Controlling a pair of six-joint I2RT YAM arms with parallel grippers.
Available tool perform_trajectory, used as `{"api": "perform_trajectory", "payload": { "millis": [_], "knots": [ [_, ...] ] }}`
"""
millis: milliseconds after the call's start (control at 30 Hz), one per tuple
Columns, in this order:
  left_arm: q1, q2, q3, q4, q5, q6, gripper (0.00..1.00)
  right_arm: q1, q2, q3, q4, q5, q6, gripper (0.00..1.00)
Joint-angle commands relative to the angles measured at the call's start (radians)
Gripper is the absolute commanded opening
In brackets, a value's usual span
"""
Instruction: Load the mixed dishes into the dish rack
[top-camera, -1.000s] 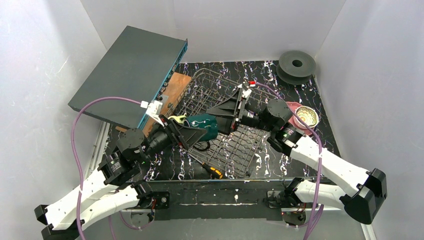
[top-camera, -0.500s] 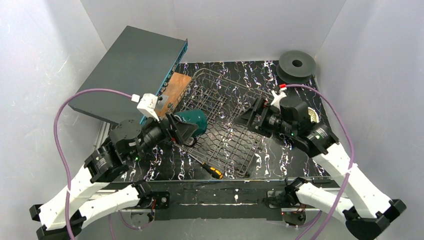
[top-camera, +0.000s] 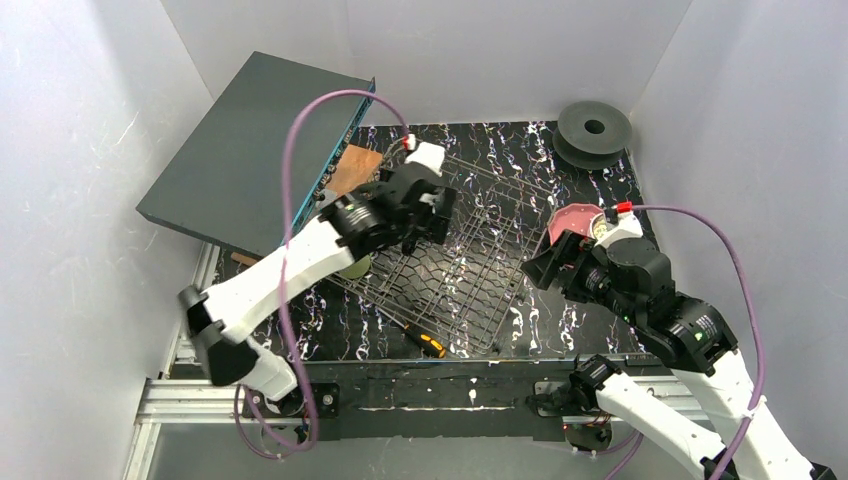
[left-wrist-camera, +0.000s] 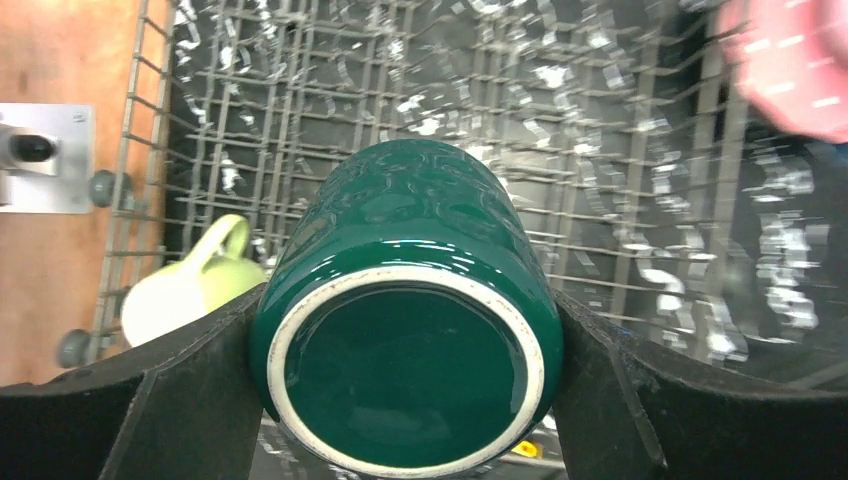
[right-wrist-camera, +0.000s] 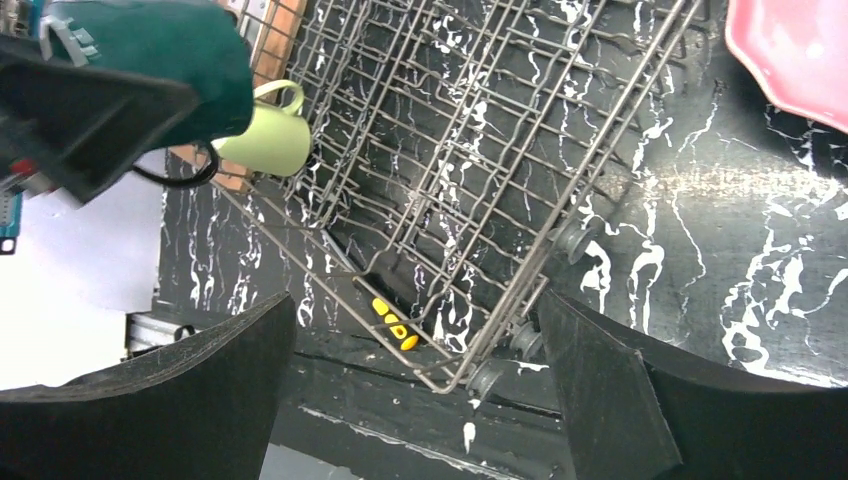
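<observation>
The left gripper (left-wrist-camera: 405, 400) held the green mug (left-wrist-camera: 420, 210) clamped across its body, base toward the wrist camera and mouth pointing down at the rack (top-camera: 470, 265), above the rack's left part. The step in hand, as I judged it, was setting this mug down. To do it well, the arm should lower over bare grid, away from the pale mug (left-wrist-camera: 185, 290) lying on its side at the rack's left edge, handle up; whether that one lay fully inside the wall I could not tell. The rim should meet the wires squarely, and the jaws should part only once the floor bears the weight.

The mug was glossy glazed ceramic, round, with an unglazed pale ring at the foot, so likely slippery and heavy. The rack was thin dark wire in an open grid with low sides; a rim could catch or rock between the wires.

The right gripper (right-wrist-camera: 415, 300) hung wide and empty by the rack's right edge. The pink plate (right-wrist-camera: 795, 55), scalloped, waited on the marbled table just right of the rack, and a screwdriver (right-wrist-camera: 392, 325) lay by the near wall
</observation>
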Motion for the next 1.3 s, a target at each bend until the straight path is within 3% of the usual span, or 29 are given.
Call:
{"api": "perform_trajectory", "payload": {
  "millis": [0,200,467,733,1000,1267],
  "knots": [
    [0.040,0.151,0.125,-0.085,-0.162,0.111,0.00,-0.004,-0.033,-0.031,-0.029,0.069,-0.022,0.98],
    [0.174,0.373,0.249,-0.163,0.016,-0.036,0.00,-0.003,-0.046,-0.044,-0.056,0.110,-0.028,0.98],
    [0.236,0.532,0.309,-0.140,-0.093,-0.126,0.00,-0.003,-0.019,-0.027,-0.045,0.137,-0.064,0.98],
    [0.262,0.588,0.294,-0.102,-0.227,-0.113,0.00,-0.003,-0.017,-0.033,-0.042,0.171,-0.096,0.98],
    [0.298,0.599,0.238,-0.054,-0.218,-0.087,0.02,-0.004,-0.024,-0.043,-0.032,0.176,-0.100,0.98],
    [0.313,0.612,0.199,-0.038,-0.234,-0.090,0.11,-0.003,-0.023,-0.039,-0.036,0.165,-0.094,0.98]
  ]
}}
